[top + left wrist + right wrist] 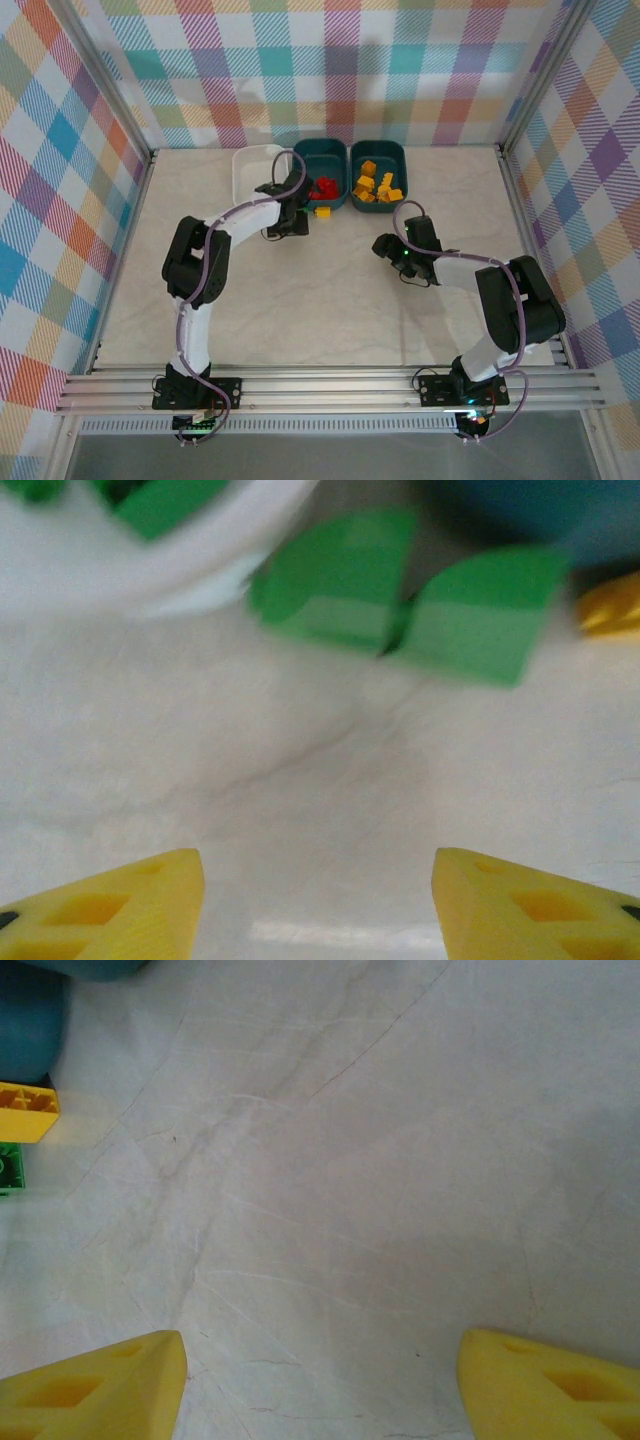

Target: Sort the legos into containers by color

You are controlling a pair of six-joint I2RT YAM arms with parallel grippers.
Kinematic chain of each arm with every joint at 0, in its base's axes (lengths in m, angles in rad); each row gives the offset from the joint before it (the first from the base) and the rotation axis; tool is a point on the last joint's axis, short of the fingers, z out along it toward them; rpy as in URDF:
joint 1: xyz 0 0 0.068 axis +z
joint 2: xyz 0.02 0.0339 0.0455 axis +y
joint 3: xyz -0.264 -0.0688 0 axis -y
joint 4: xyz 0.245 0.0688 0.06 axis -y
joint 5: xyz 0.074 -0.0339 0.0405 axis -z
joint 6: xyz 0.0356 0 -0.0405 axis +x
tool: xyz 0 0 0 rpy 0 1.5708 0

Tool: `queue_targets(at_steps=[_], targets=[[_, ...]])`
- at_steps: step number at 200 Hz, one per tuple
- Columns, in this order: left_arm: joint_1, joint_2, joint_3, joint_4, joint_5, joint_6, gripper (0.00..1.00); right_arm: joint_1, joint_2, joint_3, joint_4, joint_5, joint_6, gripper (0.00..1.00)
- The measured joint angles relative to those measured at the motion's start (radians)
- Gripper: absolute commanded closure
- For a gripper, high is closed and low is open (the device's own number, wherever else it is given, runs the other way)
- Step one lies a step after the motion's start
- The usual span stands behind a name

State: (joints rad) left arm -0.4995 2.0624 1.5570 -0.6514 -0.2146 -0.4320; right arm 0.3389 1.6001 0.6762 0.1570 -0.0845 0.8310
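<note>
Two green legos (335,575) (475,615) lie side by side on the table, ahead of my left gripper (318,880). Its yellow fingers (120,905) stand open with only bare table between them. The white container (150,575) at the upper left holds more green legos (165,500). From above, the left gripper (288,212) hovers just before the white container (245,170). A teal container (320,150) holds red legos (322,187); the other (378,150) holds yellow ones (376,185). A yellow lego (322,211) lies loose. My right gripper (384,247) (320,1370) is open over bare table.
In the right wrist view the loose yellow lego (25,1110) and a green one (8,1168) lie at the left edge under a teal container's corner (30,1020). Metal frame rails (330,385) run along the near edge, and checkered walls enclose the table.
</note>
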Motion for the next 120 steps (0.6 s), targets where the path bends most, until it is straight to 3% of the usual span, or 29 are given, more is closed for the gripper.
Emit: queue_targets(at_steps=[15, 45, 93, 120], targets=[[0.007, -0.029, -0.066, 0.021, -0.020, -0.021, 0.61, -0.002, 0.002, 0.003, -0.003, -0.003, 0.000, 0.28], [0.045, -0.114, -0.186, 0.078, -0.031, -0.054, 0.77, -0.002, 0.002, 0.003, -0.003, -0.004, 0.000, 0.28], [0.203, -0.116, -0.229, 0.137, 0.012, -0.105, 0.85, -0.003, 0.003, 0.004, -0.004, -0.004, 0.000, 0.28], [0.230, -0.052, -0.191, 0.137, 0.009, -0.098, 0.86, -0.003, 0.003, 0.005, -0.004, -0.004, 0.000, 0.27]])
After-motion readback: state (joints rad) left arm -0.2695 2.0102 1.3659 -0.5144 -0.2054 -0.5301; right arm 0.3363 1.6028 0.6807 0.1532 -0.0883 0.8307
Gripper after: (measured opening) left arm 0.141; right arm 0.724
